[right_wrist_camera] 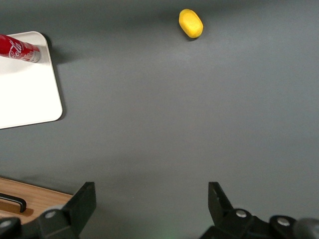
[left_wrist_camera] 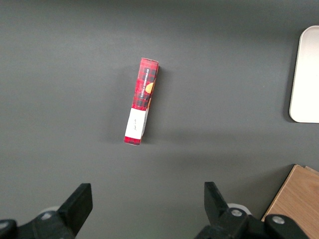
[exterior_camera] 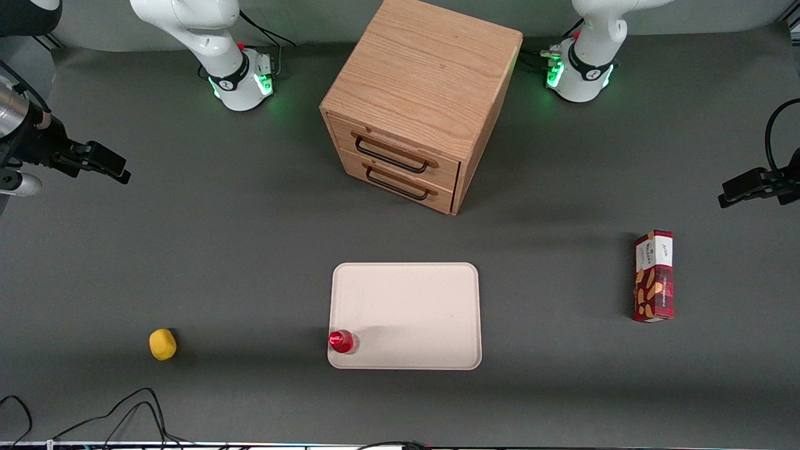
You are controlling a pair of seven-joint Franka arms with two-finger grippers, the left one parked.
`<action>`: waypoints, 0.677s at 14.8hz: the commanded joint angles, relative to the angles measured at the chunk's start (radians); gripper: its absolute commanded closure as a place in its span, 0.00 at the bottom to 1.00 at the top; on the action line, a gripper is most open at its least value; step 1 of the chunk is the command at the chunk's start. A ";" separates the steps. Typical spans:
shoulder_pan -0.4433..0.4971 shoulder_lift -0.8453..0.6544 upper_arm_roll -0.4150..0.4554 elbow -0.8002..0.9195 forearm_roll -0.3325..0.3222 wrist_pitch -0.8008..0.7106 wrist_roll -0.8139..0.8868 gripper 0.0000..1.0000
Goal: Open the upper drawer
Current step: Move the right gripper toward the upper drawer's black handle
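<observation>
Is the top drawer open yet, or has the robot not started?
Nothing is done yet: the upper drawer sits flush in the cabinet, shut like the one below it. The gripper hangs open above bare table toward the working arm's end, holding nothing. Left to do: reach the black handle, grip it and pull.

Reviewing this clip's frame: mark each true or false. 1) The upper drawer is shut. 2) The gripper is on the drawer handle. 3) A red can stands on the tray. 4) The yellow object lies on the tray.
1) True: the upper drawer sits flush in the cabinet.
2) False: the gripper hangs open over bare table, toward the working arm's end.
3) True: the red can stands at a corner of the tray.
4) False: the yellow object lies on the table.
</observation>
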 commanded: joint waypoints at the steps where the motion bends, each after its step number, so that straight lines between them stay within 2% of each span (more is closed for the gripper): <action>1: -0.014 -0.008 0.012 -0.004 0.014 0.001 -0.024 0.00; 4: 0.014 0.020 0.014 0.005 0.023 0.020 -0.026 0.00; 5: 0.044 0.035 0.012 0.019 0.060 0.024 -0.035 0.00; 6: 0.085 0.052 0.009 0.042 0.095 0.022 -0.039 0.00; 10: 0.300 0.141 0.005 0.144 0.094 0.022 -0.221 0.00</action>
